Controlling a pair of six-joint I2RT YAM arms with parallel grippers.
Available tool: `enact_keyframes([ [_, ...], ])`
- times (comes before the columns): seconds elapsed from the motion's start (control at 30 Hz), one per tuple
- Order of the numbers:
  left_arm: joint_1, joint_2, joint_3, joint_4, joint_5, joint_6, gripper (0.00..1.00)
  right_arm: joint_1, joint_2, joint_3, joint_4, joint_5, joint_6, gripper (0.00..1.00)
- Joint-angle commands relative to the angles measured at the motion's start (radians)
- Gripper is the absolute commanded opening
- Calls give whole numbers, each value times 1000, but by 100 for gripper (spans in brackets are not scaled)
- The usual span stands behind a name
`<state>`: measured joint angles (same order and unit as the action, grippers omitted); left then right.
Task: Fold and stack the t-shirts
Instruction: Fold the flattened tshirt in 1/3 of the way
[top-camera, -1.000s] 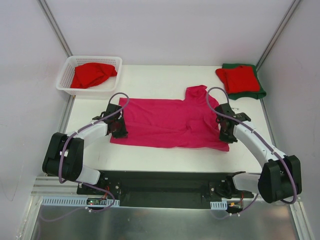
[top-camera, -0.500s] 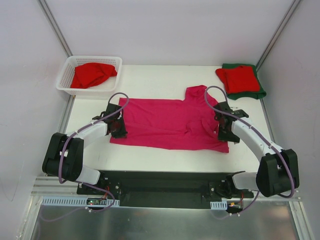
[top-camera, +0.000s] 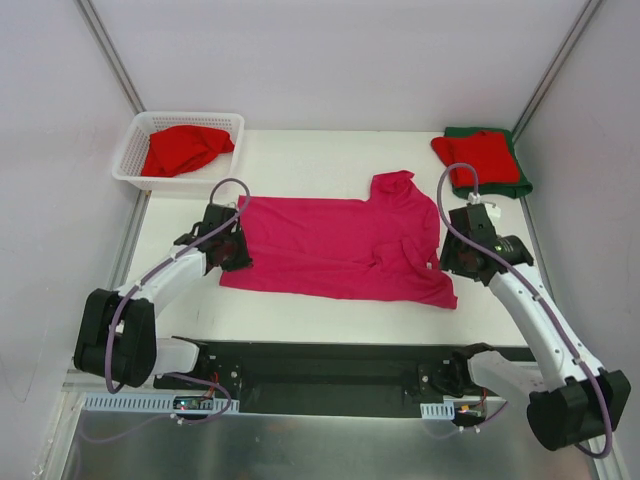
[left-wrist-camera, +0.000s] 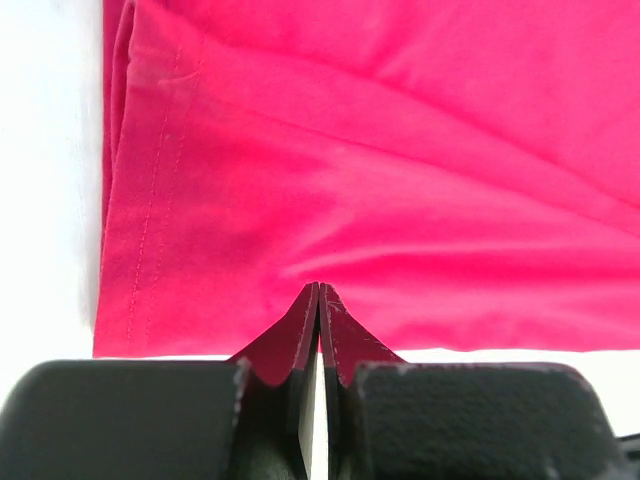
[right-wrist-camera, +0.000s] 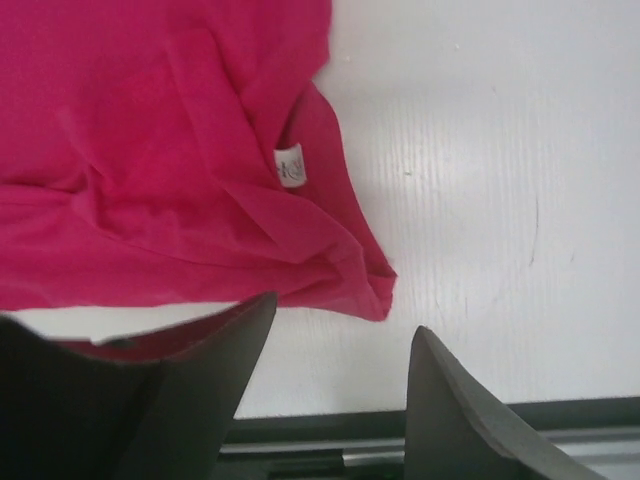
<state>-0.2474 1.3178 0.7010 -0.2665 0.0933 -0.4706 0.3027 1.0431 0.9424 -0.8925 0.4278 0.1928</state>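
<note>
While both arms reach in from the near edge, the left gripper (left-wrist-camera: 318, 300) sits with its jaws pressed together at the left hem of the magenta-pink t-shirt (top-camera: 330, 245); whether any cloth is caught between them I cannot tell. The right gripper (right-wrist-camera: 342, 315) hangs with its jaws spread wide and nothing in them, just above the shirt's near right corner and close to the white label (right-wrist-camera: 290, 165). The shirt lies spread sideways across the middle of the table (top-camera: 300, 160), its near side already folded over, its right part rumpled. Farther off, a red t-shirt (top-camera: 185, 148) lies in the white basket (top-camera: 135, 150) at far left. At far right a folded red shirt (top-camera: 478, 157) rests on a dark green shirt (top-camera: 520, 185).

The rumpled corner is the likely trouble: a pinch there may take only the top layer, or miss, and the fold would go askew. A pull from the left alone would drag the whole shirt.

Half a second earlier the right gripper was down on the shirt's right edge; it has since lifted. The left gripper has risen slightly over the hem. The shirt has barely shifted.
</note>
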Motion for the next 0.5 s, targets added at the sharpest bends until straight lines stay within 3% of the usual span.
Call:
enact_keyframes([
  [0.0,7,-54,41,27,62,10,1,4,-49,0,116,-215,-35,55],
  [0.07,7,-45,43,44,89,6,6,4,-28,-40,153,-297,-30,44],
  [0.1,8,-25,48,52,101,0,8,1,-19,-59,206,-386,-27,31],
  [0.23,3,8,37,127,167,-20,11,7,20,-151,335,-550,5,2],
  [0.47,-1,47,8,205,197,-42,7,12,87,-182,372,-561,23,1],
])
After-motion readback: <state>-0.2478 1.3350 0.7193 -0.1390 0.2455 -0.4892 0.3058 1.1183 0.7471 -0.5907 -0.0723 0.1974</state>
